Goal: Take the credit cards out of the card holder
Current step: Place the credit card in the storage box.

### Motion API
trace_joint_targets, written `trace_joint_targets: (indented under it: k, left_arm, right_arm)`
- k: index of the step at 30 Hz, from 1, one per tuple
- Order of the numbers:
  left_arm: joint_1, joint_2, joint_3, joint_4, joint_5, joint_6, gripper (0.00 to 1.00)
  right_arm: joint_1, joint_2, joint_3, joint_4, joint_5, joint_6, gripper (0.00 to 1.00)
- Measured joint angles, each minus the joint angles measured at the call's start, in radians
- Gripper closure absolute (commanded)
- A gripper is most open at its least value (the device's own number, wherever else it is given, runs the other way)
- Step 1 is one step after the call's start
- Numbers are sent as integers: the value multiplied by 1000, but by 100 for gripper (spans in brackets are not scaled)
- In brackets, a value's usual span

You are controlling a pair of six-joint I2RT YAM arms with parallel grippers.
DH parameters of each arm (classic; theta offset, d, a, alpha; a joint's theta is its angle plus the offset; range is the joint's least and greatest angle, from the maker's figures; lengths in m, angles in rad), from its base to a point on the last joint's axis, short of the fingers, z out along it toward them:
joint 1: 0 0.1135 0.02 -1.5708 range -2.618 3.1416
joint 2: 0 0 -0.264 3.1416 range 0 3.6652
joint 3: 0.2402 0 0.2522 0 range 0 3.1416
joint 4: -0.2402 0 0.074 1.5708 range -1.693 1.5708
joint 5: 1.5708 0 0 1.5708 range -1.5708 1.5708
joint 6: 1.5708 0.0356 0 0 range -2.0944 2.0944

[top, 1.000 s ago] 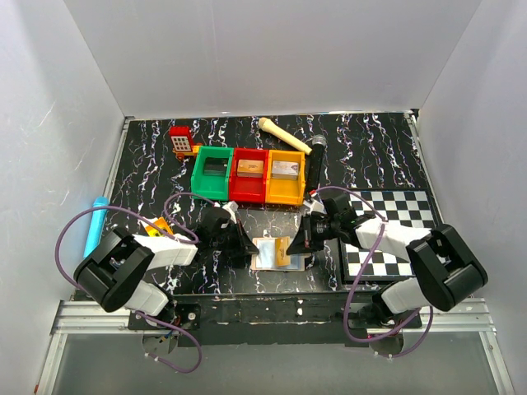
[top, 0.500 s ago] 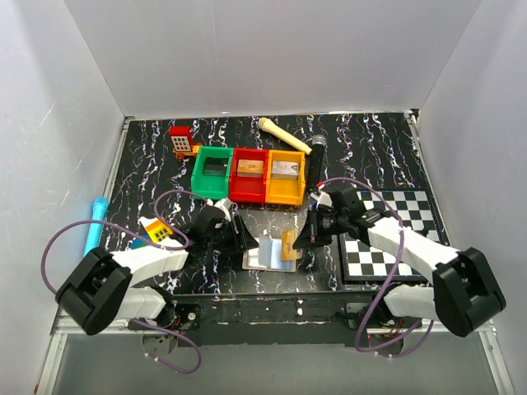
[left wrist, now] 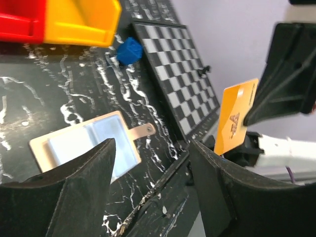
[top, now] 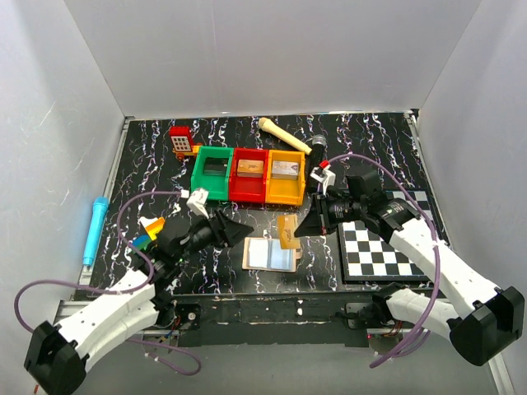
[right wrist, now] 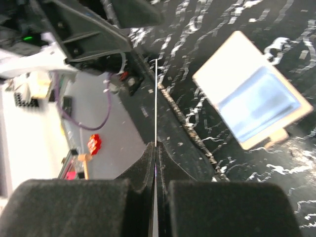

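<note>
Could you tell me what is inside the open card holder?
Two pale blue panels show in the card holder; any card inside its pockets is hidden. One orange card is out, in the right pincer.

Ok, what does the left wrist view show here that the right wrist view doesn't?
Only the left wrist: the orange printed face of the card, the checkered board, a blue cube, the yellow bin and red bin. Only the right wrist: that card edge-on, a thin line pinched in the shut right gripper. Both: the card holder lying open, pale blue inside up, on the table.
</note>
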Motion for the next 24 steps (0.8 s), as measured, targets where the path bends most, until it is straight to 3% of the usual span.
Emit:
trace_joint_targets:
  k: [5, 13, 24]
  left_arm:
    - [2, -109, -113, 164, 123, 8, 41]
    - [2, 16, -116, 463, 380, -24, 51]
    - [2, 50, -161, 705, 436, -102, 61]
  right_arm:
    - [13, 0, 63, -37, -142, -51, 99]
    - [70, 54, 89, -43, -247, -59, 99]
    - [117, 64, 90, 3, -250, -16, 99]
